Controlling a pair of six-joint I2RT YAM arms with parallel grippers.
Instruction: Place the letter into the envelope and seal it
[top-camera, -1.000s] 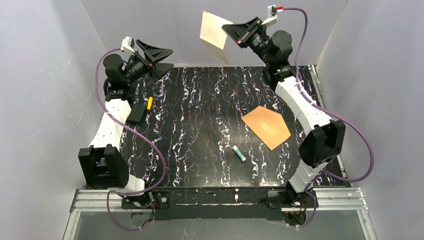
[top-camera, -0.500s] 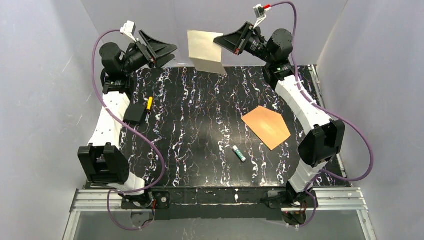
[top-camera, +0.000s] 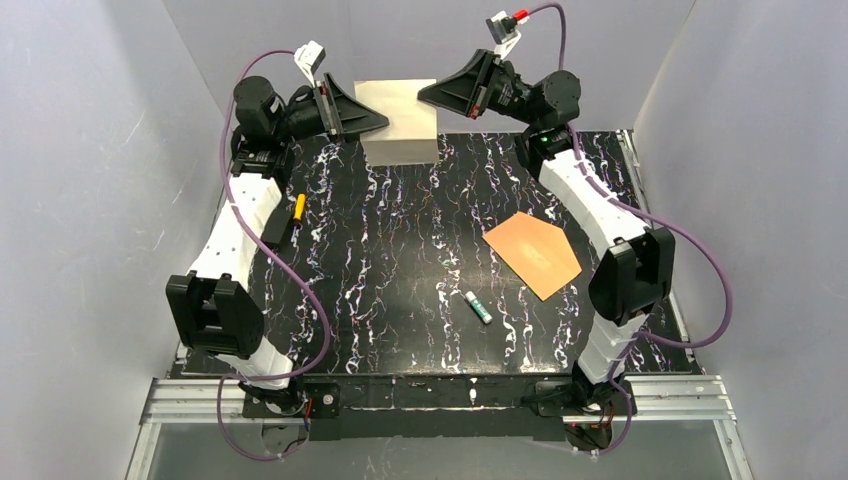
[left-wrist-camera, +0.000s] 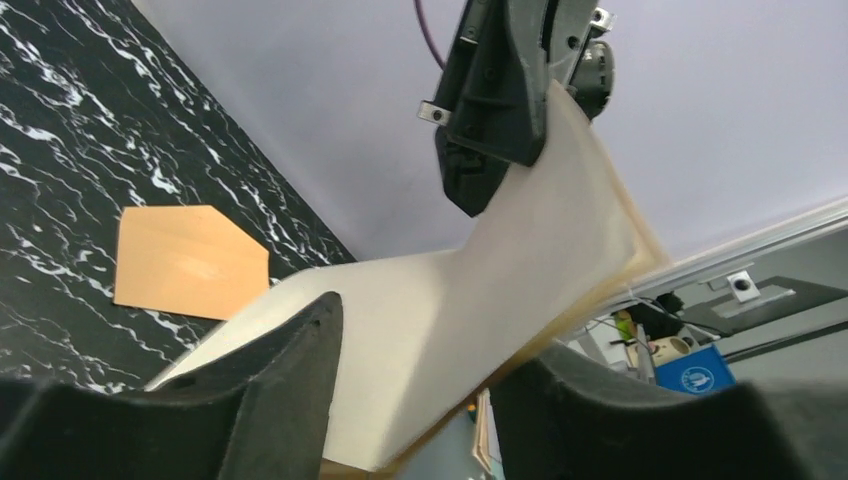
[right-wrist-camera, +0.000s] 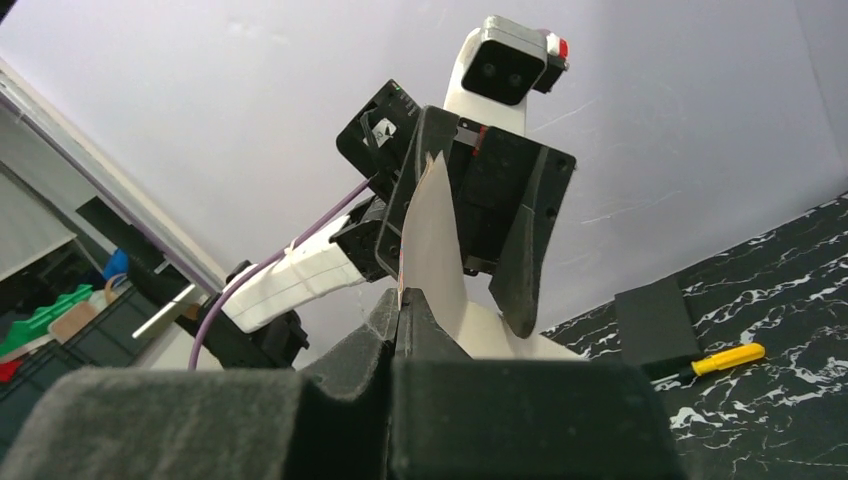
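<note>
Cream paper, the letter (top-camera: 402, 125), is hanging in the air over the far edge of the table (top-camera: 400, 340), bowing between the two arms. The right gripper (top-camera: 424, 94) is pinching its upper right edge, jaws squeezed tight on the sheet. The left gripper (top-camera: 383, 122) is straddling the left edge with fingers spread apart. The envelope (top-camera: 533, 252) is lying flat on the right, well apart from the letter, near a small tube (top-camera: 477, 306).
</note>
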